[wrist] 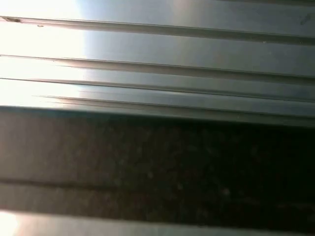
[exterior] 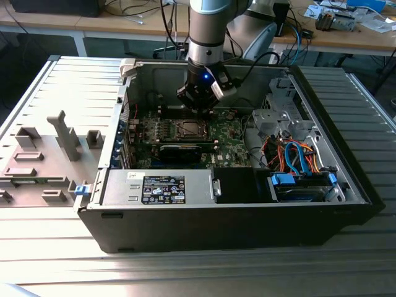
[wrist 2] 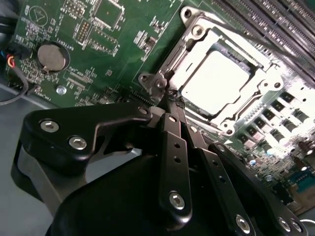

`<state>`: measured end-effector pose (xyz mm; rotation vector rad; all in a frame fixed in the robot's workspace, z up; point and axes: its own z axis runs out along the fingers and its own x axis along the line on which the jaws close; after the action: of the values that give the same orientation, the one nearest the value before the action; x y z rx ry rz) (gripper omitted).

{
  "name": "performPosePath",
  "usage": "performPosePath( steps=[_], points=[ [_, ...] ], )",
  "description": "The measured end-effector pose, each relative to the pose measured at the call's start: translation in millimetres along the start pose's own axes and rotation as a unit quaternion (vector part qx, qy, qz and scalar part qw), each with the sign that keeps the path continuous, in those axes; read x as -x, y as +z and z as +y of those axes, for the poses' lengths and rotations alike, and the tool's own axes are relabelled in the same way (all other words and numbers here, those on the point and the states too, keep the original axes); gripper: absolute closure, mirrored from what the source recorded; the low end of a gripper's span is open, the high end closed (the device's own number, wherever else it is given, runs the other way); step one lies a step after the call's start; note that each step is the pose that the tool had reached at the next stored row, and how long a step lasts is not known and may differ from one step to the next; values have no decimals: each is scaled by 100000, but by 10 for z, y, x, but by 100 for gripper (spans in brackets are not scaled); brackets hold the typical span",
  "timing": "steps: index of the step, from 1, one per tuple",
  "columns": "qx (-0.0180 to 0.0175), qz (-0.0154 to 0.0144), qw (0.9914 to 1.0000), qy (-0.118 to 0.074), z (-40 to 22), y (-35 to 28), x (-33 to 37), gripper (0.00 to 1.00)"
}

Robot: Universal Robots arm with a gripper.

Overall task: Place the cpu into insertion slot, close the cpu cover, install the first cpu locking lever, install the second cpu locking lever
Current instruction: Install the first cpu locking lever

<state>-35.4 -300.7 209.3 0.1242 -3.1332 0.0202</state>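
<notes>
In the second wrist view the cpu (wrist 2: 214,81) lies flat in the insertion slot (wrist 2: 230,124), its silver-grey top glaring in the light. The cpu cover (wrist 2: 202,39) is down around it, framing the chip through its square opening. My gripper (wrist 2: 171,96) is shut, its black fingers (wrist 2: 174,147) pressed together. Their tips sit at the socket's corner, beside a small metal tab (wrist 2: 157,82). Whether they touch a locking lever I cannot tell. In the exterior view the gripper (exterior: 201,110) hangs just above the insertion slot (exterior: 189,129) on the green board inside the open computer case.
A coin battery (wrist 2: 51,55) and long memory slots (wrist 2: 275,19) flank the socket. The case holds a grey power supply (exterior: 158,187), orange and blue cables (exterior: 297,158) and a drive cage (exterior: 275,117). Grey plastic parts (exterior: 43,154) lie outside it. The first wrist view shows a ribbed metal surface (wrist: 157,73).
</notes>
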Motion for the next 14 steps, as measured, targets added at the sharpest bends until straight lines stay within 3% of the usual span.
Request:
performPosePath(
  steps=[5,10,14],
  points=[
    [-237,17,100000,2,-56,4,-4,89],
    [-701,54,99998,3,-124,6,-9,89],
    [-753,59,99997,16,-150,-12,-12,89]
  ],
)
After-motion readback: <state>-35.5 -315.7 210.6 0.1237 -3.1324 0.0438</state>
